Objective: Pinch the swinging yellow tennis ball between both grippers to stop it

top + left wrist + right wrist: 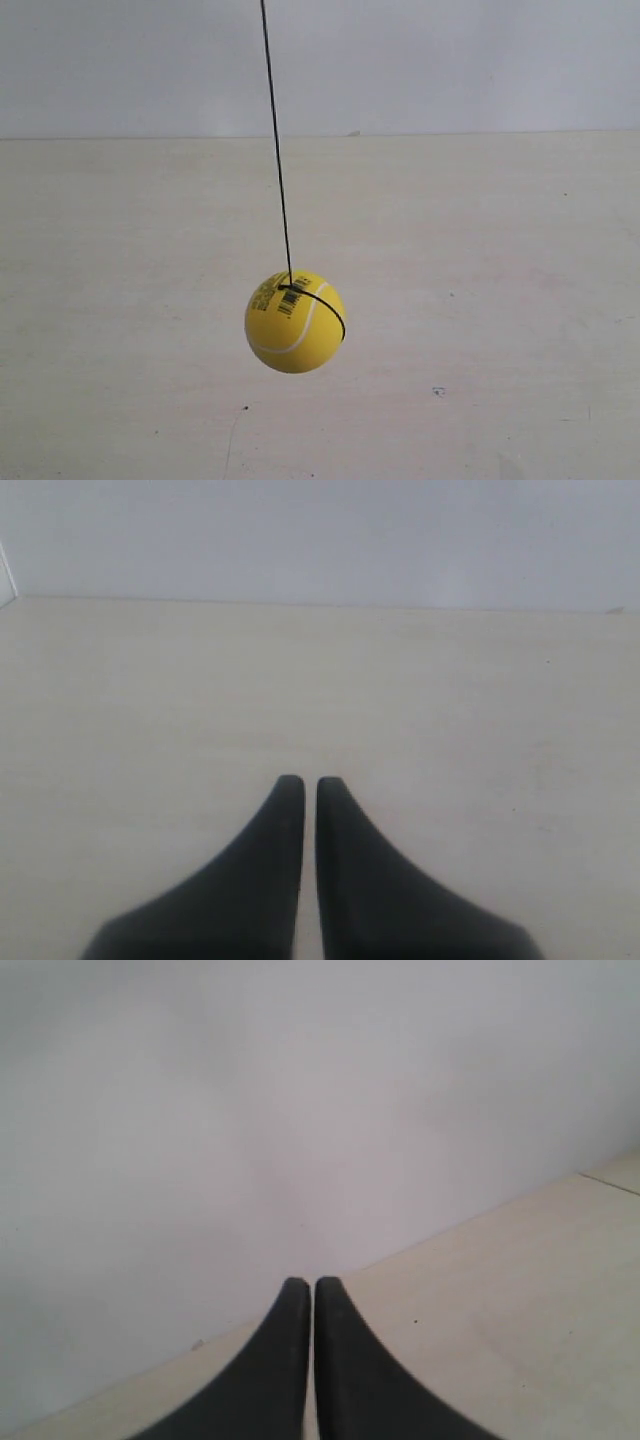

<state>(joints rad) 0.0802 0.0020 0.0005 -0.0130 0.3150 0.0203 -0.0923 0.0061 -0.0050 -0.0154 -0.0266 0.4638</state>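
Note:
The yellow tennis ball (295, 322) hangs above the table on a thin black string (276, 150) that slants up toward the top of the exterior view. Its white seam and black barcode face the camera. Neither arm shows in the exterior view. In the left wrist view my left gripper (302, 783) is shut, its black wedge jaws almost touching with nothing between them, over bare table. My right gripper (303, 1284) is shut too and holds nothing, aimed at the wall and table edge. The ball appears in neither wrist view.
A pale beige table (480, 300) fills the lower part of the exterior view and meets a plain light grey wall (450, 60) behind. A few small dark specks (438, 391) mark the tabletop.

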